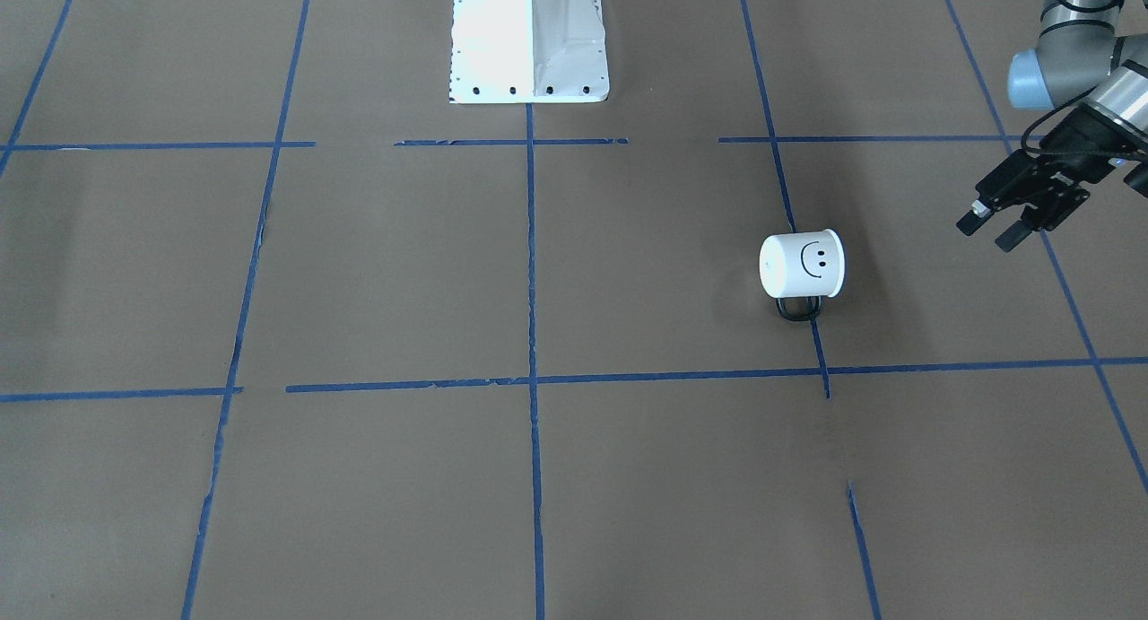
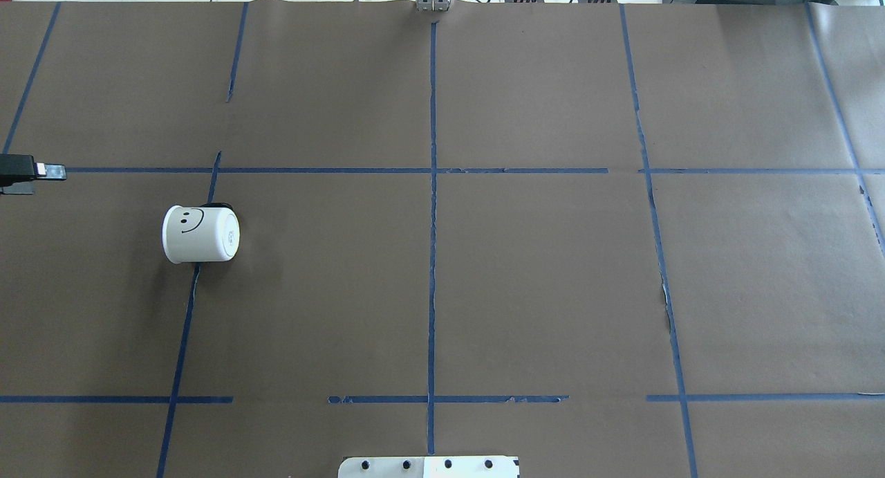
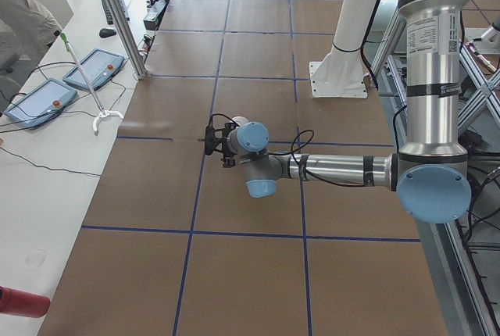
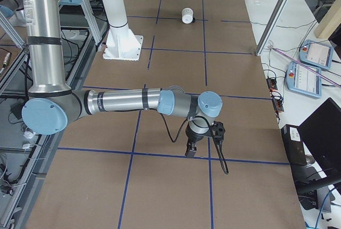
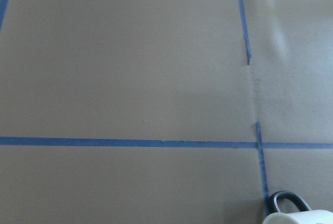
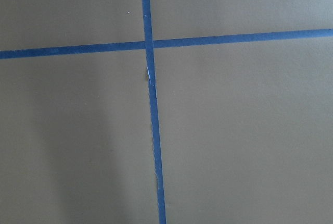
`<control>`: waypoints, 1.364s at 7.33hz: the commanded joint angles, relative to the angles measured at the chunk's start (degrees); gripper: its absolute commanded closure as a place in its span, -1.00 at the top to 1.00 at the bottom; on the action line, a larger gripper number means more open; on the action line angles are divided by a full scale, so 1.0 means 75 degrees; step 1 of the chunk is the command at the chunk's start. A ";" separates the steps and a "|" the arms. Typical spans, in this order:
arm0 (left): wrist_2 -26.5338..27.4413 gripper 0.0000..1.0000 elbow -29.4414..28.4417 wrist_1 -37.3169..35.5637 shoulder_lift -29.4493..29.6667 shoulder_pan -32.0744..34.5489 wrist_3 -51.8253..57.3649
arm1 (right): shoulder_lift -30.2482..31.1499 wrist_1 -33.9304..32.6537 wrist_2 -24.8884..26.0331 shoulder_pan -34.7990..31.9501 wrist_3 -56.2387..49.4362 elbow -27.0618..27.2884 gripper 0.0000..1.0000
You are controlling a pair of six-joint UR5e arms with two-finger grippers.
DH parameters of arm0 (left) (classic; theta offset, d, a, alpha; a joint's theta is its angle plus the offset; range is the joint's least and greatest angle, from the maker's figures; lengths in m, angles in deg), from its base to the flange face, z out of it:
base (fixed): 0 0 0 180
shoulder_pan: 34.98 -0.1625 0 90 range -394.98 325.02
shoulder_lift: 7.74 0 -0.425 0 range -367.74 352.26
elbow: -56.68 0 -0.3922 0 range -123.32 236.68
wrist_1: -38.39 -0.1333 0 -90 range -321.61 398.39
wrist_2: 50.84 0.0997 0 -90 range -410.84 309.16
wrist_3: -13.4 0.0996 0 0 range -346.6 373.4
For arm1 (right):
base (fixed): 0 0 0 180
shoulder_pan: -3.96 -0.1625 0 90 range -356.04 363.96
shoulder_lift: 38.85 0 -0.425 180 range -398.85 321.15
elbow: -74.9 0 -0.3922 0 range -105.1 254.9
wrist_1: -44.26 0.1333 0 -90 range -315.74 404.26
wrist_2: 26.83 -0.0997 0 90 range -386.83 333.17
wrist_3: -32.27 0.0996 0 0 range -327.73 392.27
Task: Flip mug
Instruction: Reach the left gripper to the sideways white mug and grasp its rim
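Jaws of the left gripper (image 1: 994,228) stand moderately wide apart with nothing between them. The gripper hangs above the table (image 1: 359,270) close to its left end, near the mug (image 1: 801,264) and clear of it. The right gripper (image 4: 190,150) shows only in a side view, toward the table's right end and well apart from the mug, and whether it is wide or closed cannot be told.

The mug lies on its side in the left part of the table, about midway between the robot's edge and the operators' edge, across a blue tape line (image 2: 181,326). Its smiley face (image 1: 813,259) looks upward and its closed base (image 2: 228,236) is turned toward the table's middle. Its black handle (image 1: 798,309) points toward the operators' edge, low against the surface. By inference, the mouth opens toward the left end, facing the left gripper.

Handling, as judged: such a mug is light and rigid, with a smooth wall that may slip in a weak pinch. The round body could roll, though the handle on the table should check that. The likeliest hold is the wall at the mouth, one finger inside and one outside, to swing the mug upright. The thin handle is the poorer choice.
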 commanded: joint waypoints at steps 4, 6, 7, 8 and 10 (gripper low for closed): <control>0.3450 0.97 -0.2058 0.3936 0.1104 -0.2464 -0.2505 | 0.0012 0.0000 0.0000 0.0000 0.0000 0.0000 1.00; 0.3573 0.93 -0.2181 0.4024 0.1261 -0.2796 -0.2553 | 0.0000 0.0000 0.0000 0.0000 0.0000 0.0000 1.00; 0.3561 0.89 -0.2273 0.4047 0.1273 -0.2924 -0.2646 | 0.0000 0.0000 0.0000 0.0000 0.0000 0.0000 1.00; 0.3561 0.82 -0.2286 0.4198 0.1308 -0.3006 -0.2670 | 0.0000 0.0000 0.0000 0.0000 0.0000 0.0000 1.00; 0.3352 -0.58 -0.2286 0.4445 0.1366 -0.3007 -0.3055 | 0.0000 0.0000 0.0000 0.0000 0.0000 0.0000 1.00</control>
